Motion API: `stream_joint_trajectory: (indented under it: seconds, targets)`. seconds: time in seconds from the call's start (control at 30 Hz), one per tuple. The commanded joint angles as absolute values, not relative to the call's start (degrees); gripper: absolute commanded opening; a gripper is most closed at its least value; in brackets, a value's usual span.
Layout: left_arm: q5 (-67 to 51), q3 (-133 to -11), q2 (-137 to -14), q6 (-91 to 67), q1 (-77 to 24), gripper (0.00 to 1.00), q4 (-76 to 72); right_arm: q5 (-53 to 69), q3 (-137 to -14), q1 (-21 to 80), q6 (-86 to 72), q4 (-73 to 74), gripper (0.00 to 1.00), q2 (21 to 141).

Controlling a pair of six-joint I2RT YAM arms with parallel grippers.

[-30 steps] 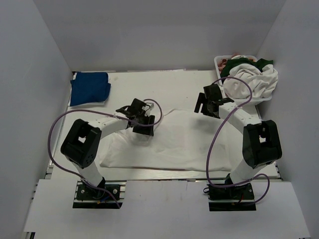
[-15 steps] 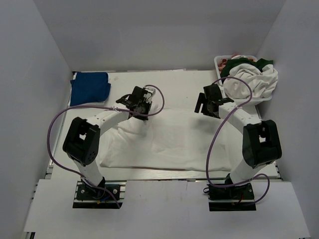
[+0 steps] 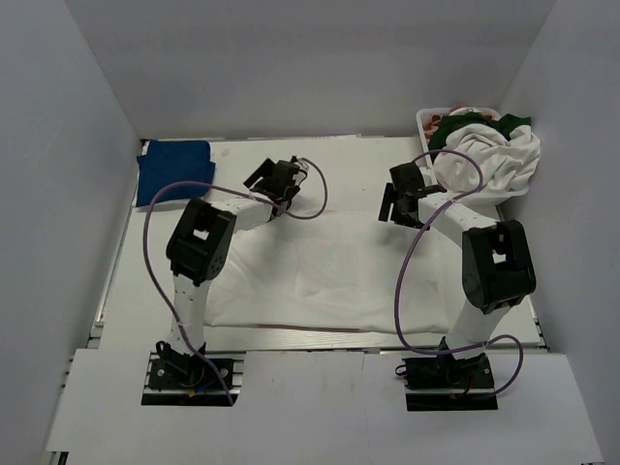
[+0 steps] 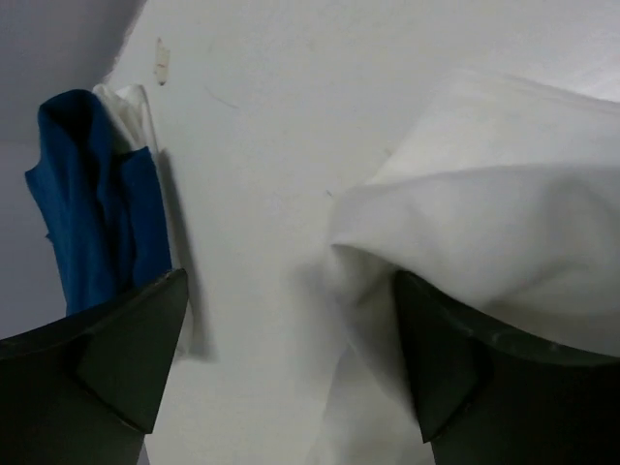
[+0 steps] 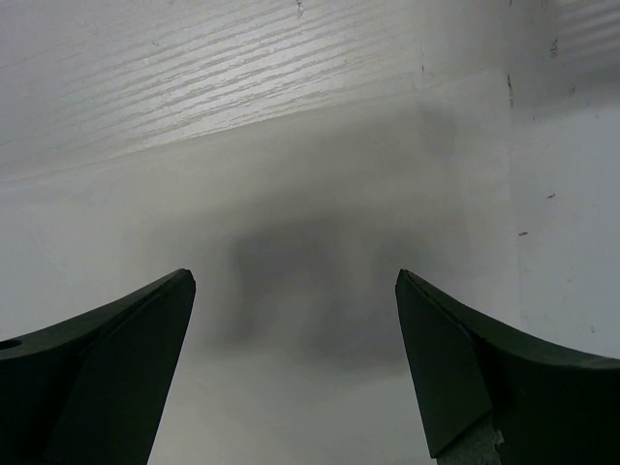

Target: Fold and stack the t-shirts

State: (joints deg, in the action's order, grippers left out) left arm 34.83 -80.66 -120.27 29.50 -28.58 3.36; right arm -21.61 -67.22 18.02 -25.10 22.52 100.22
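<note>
A large white t-shirt (image 3: 329,271) lies spread flat across the middle of the table. My left gripper (image 3: 276,179) hovers at its back left corner, open. In the left wrist view a raised fold of this white t-shirt (image 4: 484,232) rests against the right finger (image 4: 455,378) of my left gripper (image 4: 291,358), and nothing is pinched. A folded royal-blue t-shirt (image 3: 174,172) (image 4: 92,213) lies at the back left. My right gripper (image 3: 399,194) (image 5: 295,358) stands open over the white t-shirt near its back edge.
A white lattice basket (image 3: 423,118) at the back right is heaped with a white tee (image 3: 489,155), a dark green one (image 3: 504,124) and a pinkish one (image 3: 448,121). White walls enclose the table (image 3: 349,165) on three sides.
My left gripper has travelled from over the shirt toward the back of the table, pulling the shirt's back left edge with it, and its jaws now stand open. The right gripper stayed about where it was.
</note>
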Motion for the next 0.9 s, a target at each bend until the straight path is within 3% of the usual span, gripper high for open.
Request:
stream_joint_trajectory:
  seconds: [0.0, 0.17, 0.3, 0.6, 0.87]
  targets:
    - [46.4, -88.6, -124.3, 33.0, -26.5, 0.99, -2.8, -23.6, -70.1, 18.1, -25.0, 24.2, 0.9, 100.9]
    - [48.7, -95.3, -125.9, 24.6, -23.4, 0.99, 0.7, -22.9, -69.2, 18.0, -25.1, 24.1, 0.9, 100.1]
    - [35.5, -99.6, -122.0, 9.9, -20.0, 0.99, 18.8, -21.7, -68.7, 18.1, -25.0, 23.2, 0.9, 99.5]
    - [-0.2, -96.8, -117.9, 4.0, -13.9, 0.99, 28.5, -19.3, -69.1, 18.0, -24.4, 22.8, 0.9, 99.7]
    - [1.8, -118.8, -131.7, 2.9, -7.2, 0.99, 41.6, -18.9, -70.0, 18.1, -24.3, 23.6, 0.9, 100.8]
